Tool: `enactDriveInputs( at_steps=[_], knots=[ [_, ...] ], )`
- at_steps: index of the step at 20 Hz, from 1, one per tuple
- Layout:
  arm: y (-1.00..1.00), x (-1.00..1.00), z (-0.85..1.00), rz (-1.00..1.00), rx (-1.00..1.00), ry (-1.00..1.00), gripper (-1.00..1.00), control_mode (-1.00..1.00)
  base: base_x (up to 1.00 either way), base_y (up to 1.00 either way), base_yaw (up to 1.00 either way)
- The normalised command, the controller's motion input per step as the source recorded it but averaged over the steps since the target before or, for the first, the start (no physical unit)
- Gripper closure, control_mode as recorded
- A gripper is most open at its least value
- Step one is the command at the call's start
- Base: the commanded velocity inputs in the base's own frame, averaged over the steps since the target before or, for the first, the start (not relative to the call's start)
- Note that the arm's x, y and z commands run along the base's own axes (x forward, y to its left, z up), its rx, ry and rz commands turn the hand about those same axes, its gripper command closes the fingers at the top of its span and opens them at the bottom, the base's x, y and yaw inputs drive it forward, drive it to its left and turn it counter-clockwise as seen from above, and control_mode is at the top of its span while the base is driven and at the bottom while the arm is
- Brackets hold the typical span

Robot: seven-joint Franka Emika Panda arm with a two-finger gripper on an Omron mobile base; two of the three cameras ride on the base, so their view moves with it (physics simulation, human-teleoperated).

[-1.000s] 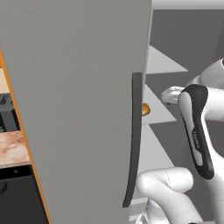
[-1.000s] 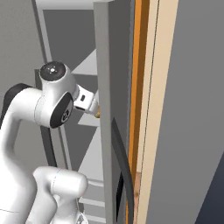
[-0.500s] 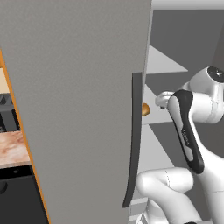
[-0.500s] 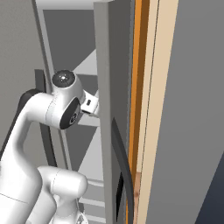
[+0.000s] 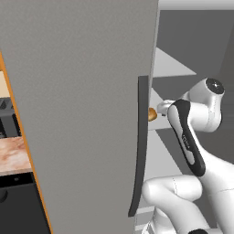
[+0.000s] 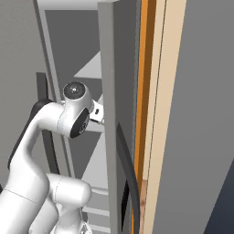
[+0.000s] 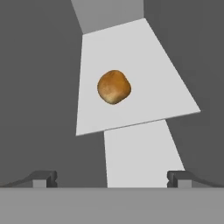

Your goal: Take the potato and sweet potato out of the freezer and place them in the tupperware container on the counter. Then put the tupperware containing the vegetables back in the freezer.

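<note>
The freezer stands with its big grey door (image 5: 82, 91) swung open, and my arm reaches in past the long dark handle (image 5: 140, 146). A tan-golden potato (image 7: 113, 86) lies on a pale grey shelf (image 7: 144, 57) inside. It peeks out just beside the handle as an orange lump, the potato (image 5: 152, 114). My gripper (image 7: 111, 178) is open and empty, some way short of the potato, which sits centred ahead between the fingertips (image 7: 43, 177). The sweet potato and the tupperware container are out of view. A strip of the counter (image 5: 13, 155) shows at far left.
The open door's edge (image 6: 107, 91) and its handle (image 6: 128, 173) stand close on the arm's right side, with an orange cabinet side (image 6: 145, 91) behind. Grey freezer walls close in around the shelf. A black dishwasher front (image 5: 18, 205) sits below the counter.
The arm has swung further into the freezer, its wrist nearing the door edge and the shelf with the potato. The gripper has stayed open.
</note>
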Motion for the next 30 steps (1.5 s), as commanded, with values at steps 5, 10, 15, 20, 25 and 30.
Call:
enactDriveInputs(
  at_steps=[5, 10, 15, 20, 25, 30],
  knots=[
    [0.0, 0.39, -0.14, 0.0, 0.05, 0.0, -1.0, -1.0, 0.0, 0.0, 0.0],
    [0.0, 0.47, -0.13, 0.0, 0.04, 0.02, -1.0, -1.0, 0.0, 0.0, 0.0],
    [0.0, 0.42, -0.16, 0.0, 0.02, 0.02, -1.0, -1.0, 0.0, 0.0, 0.0],
    [0.0, 0.28, -0.18, 0.0, 0.0, 0.01, -1.0, -1.0, 0.0, 0.0, 0.0],
    [0.0, 0.18, -0.18, 0.0, 0.0, 0.0, -1.0, -1.0, 0.0, 0.0, 0.0],
    [0.0, 0.24, -0.21, 0.0, 0.0, 0.01, -1.0, -1.0, 0.0, 0.0, 0.0]
  ],
)
